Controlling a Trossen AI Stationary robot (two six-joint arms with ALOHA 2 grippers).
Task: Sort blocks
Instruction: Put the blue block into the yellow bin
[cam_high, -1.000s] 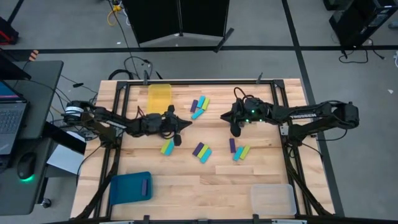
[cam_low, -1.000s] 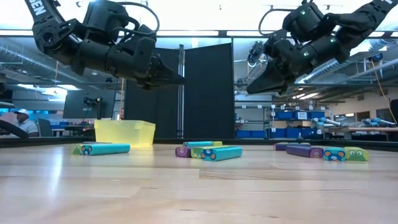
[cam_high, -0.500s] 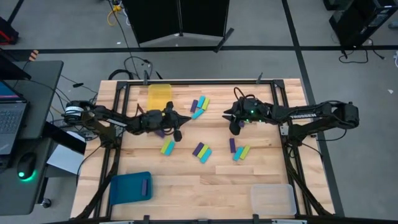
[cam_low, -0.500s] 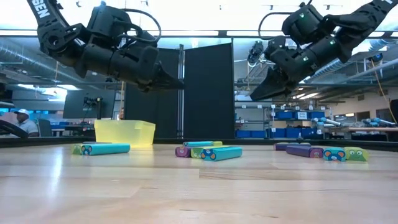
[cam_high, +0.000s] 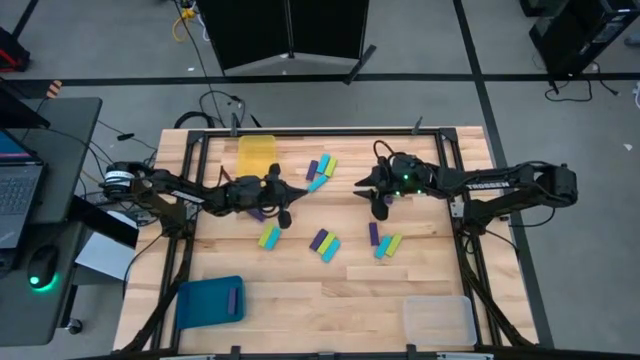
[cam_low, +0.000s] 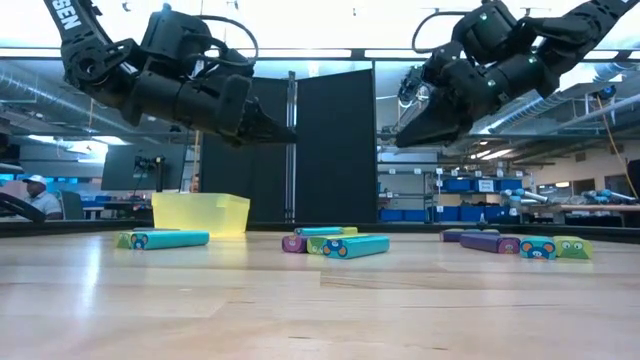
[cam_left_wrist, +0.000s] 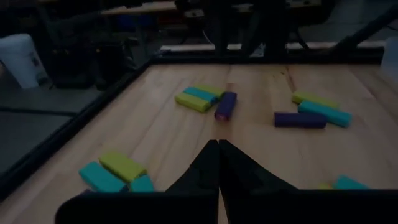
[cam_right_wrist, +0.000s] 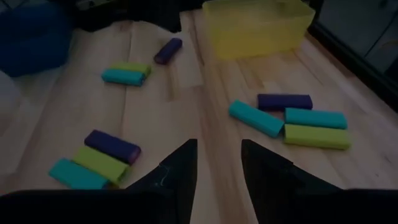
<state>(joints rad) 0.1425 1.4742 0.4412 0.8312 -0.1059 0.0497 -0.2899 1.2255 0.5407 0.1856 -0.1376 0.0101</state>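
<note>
1. Hovering above mid-table: left gripper (cam_high: 289, 194) pinched together, empty; right gripper (cam_high: 366, 183) parted, empty.
2. Lying in small clusters across the table (cam_high: 300, 285): blocks (cam_high: 324, 243).
3. Judging blocks light, rigid, smooth; pinching across the narrow sides at mid-length.

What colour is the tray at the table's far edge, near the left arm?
Translucent yellow. The tray shows best in the right wrist view.

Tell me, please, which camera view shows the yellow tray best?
The right wrist view: the yellow tray sits at the frame's far end, right of centre, its open top visible. The high view shows it small from above; the low view shows only its side wall; the left wrist view misses it.
</note>
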